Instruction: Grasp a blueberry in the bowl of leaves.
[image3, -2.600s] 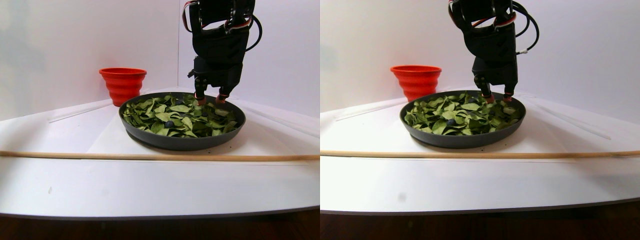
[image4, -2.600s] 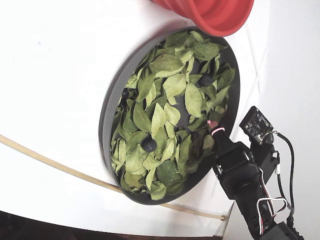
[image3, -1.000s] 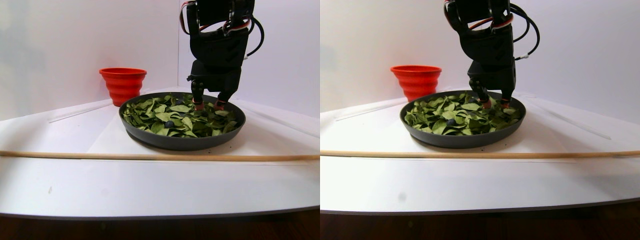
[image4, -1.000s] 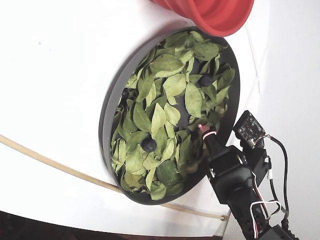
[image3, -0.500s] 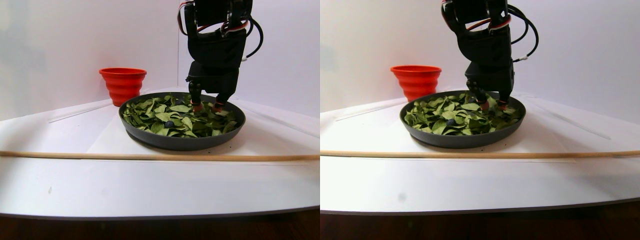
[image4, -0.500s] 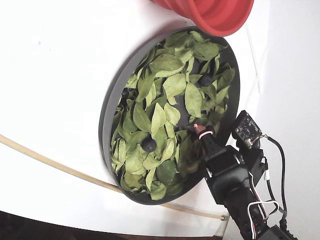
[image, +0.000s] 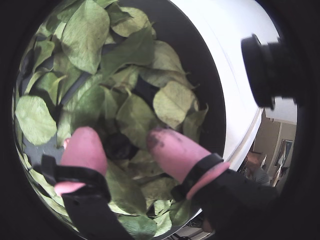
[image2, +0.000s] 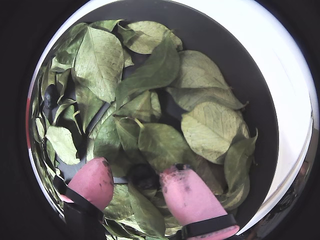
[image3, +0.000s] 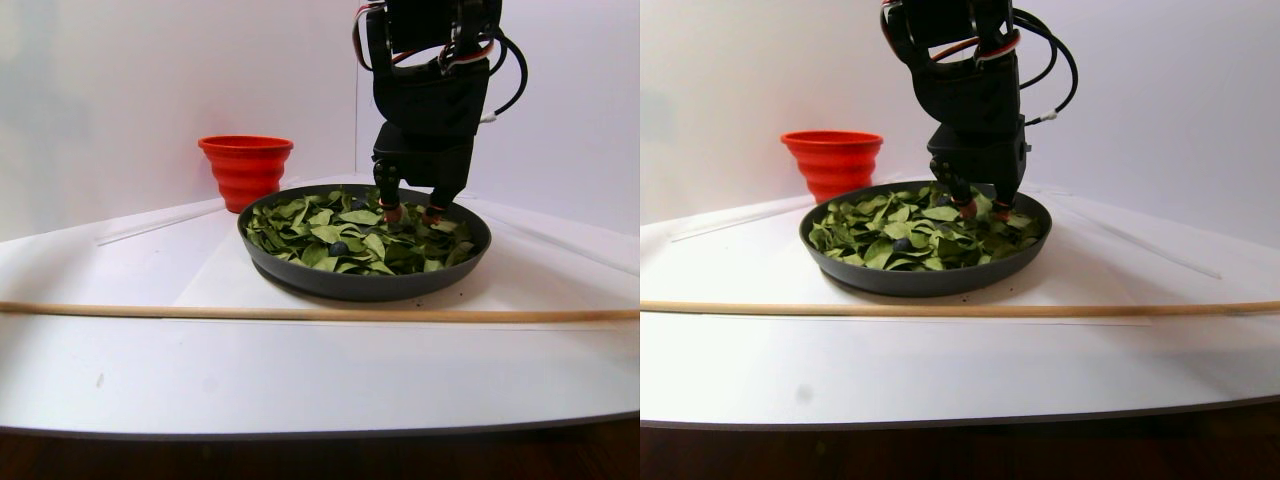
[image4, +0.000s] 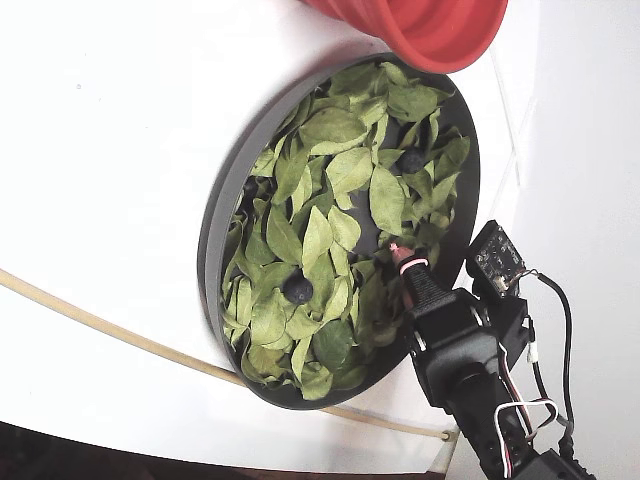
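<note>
The dark-grey bowl (image: 200, 60) holds many green leaves (image: 85, 30). My gripper (image: 121, 135) is down among them, open, its two pink fingertips (image: 85, 145) on either side of a dark blueberry (image: 117, 146) half hidden under leaves. In the other wrist view the gripper (image2: 136, 169) straddles the same blueberry (image2: 144, 176), which lies nearer the right finger (image2: 185, 192). A second blueberry (image2: 50, 95) shows at the bowl's left edge. In the fixed view the gripper (image4: 400, 250) is at the bowl's right side, away from two exposed blueberries (image4: 297, 289), (image4: 411, 160).
A red-orange ribbed bowl (image3: 245, 165) stands behind the dish (image3: 365, 285) on the white table. A thin wooden stick (image3: 300, 313) lies across the table in front of the dish. A white wall is close behind the arm.
</note>
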